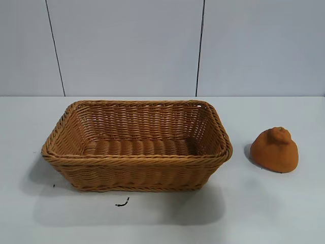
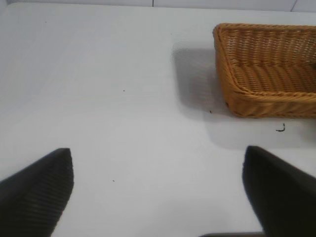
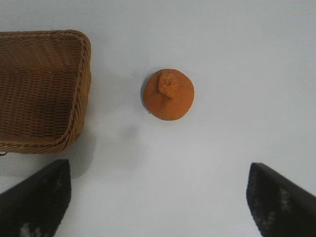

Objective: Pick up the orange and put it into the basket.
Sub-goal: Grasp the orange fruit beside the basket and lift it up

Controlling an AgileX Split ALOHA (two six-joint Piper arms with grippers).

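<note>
Left gripper (image 2: 158, 192) idling spread wide over bare table (image 1: 284, 213), basket (image 1: 137, 158) sitting mid-table, orange (image 1: 274, 150) resting upright near the right edge, right gripper (image 3: 158, 197) hanging above it, jaws spread wide and empty, likely for the grab.

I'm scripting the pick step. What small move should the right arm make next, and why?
Probably lower the right gripper straight toward the orange. Its fingers stand wide open with nothing between them, and the orange sits on the table ahead of them, apart from the basket.
</note>
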